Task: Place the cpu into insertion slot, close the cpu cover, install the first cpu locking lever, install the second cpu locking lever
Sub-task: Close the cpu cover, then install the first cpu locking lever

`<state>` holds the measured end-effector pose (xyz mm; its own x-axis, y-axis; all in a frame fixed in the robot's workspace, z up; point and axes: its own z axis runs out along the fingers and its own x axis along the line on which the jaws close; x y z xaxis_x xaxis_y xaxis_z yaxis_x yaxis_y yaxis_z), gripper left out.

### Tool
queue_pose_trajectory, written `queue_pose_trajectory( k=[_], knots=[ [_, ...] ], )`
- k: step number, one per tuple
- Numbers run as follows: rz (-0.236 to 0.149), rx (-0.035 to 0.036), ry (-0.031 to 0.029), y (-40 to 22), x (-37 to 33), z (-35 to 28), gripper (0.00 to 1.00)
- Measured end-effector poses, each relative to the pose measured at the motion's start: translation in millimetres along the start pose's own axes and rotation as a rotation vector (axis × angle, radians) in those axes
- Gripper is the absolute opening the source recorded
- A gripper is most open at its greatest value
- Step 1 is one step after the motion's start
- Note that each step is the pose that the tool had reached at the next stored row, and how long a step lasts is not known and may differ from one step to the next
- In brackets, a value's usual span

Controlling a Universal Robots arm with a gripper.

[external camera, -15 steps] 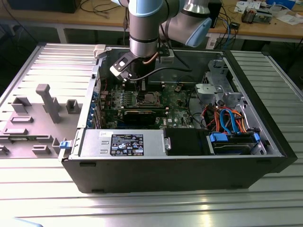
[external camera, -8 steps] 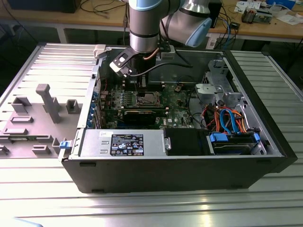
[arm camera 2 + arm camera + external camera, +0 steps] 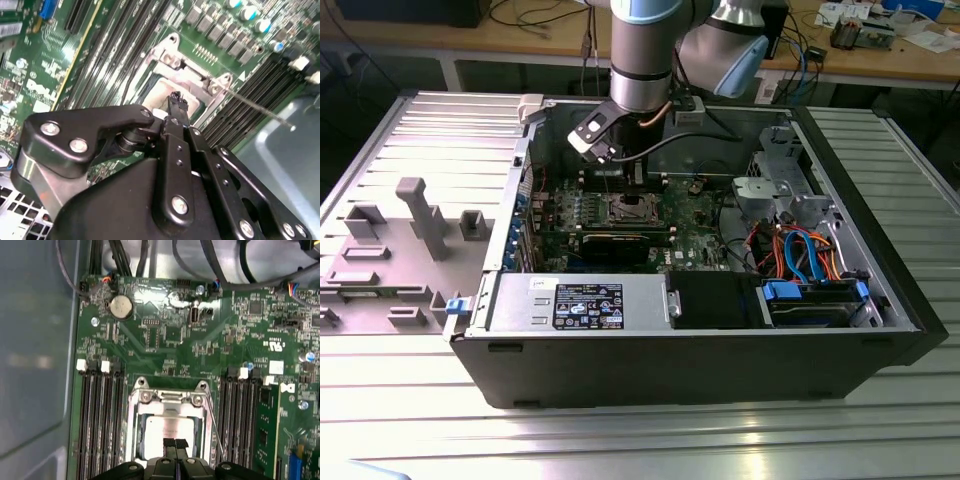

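The cpu (image 3: 167, 432) lies flat in the insertion slot (image 3: 134, 430), its dull silver top showing through the cut-out of the cpu cover (image 3: 170, 397), which lies down around it. In both wrist views my gripper (image 3: 175, 444) hangs just over the cpu's near edge, its two black fingers (image 3: 177, 102) pressed together with nothing between them. A thin metal locking lever (image 3: 216, 432) runs along one side of the socket and sticks out over the memory slots (image 3: 260, 107). In the exterior view the socket (image 3: 632, 208) sits mid-board under my arm (image 3: 638, 60).
The green motherboard (image 3: 165, 340) lies inside an open black computer case (image 3: 700, 350). Long black memory slots (image 3: 97, 420) flank the socket on both sides. Drive cages and coloured cables (image 3: 800, 250) fill the exterior view's right; a grey fixture plate (image 3: 400, 240) lies at its left.
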<state>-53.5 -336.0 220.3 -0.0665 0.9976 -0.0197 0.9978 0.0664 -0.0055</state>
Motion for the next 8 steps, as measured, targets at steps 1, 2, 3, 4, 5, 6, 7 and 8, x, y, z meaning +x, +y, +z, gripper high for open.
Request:
queue_pose_trajectory(
  k=[1,2,3,4,5,6,7,8],
  knots=[
    [0.0,0.0001,-0.0001,0.8,-0.1,0.0,0.11],
    [0.0,0.0001,0.0,3.5,-0.1,0.0,0.11],
    [0.0,0.0,0.0,6.3,-0.4,0.0,0.11],
    [0.0,0.0,0.0,6.5,-0.4,0.0,0.11],
    [0.0,0.0,0.0001,6.5,-0.4,0.0,0.11],
    [0.0,0.0,0.0001,6.7,-0.4,0.1,0.11],
    [0.0,0.0,0.0,6.8,-0.4,0.1,0.11],
    [0.0,0.0,0.0,6.8,-0.4,0.1,0.11]
  ],
)
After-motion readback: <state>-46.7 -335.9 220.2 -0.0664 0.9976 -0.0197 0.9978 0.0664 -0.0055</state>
